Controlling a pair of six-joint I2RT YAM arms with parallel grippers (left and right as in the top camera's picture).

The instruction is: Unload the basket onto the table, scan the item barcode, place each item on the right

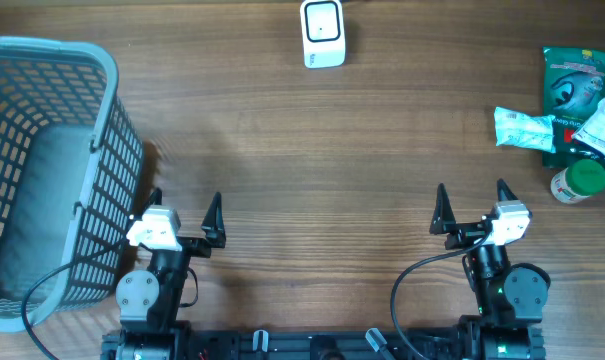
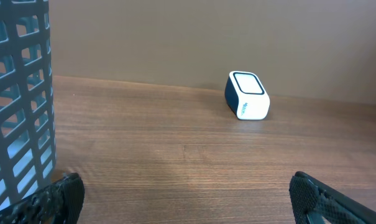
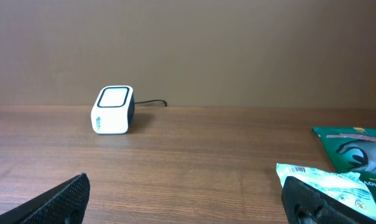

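A white barcode scanner with a dark window sits at the table's far edge, centre. The items lie in a pile at the far right: a dark green pouch, a pale green-white packet with a barcode on its top edge, another white packet and a green-capped bottle. My left gripper is open over bare wood near the front, beside the basket. My right gripper is open too, holding nothing, well short of the item pile.
A large blue-grey plastic laundry basket fills the left side, its wall close to my left gripper. The scanner's black cable runs off behind it. Wood tabletop lies between the arms and the scanner.
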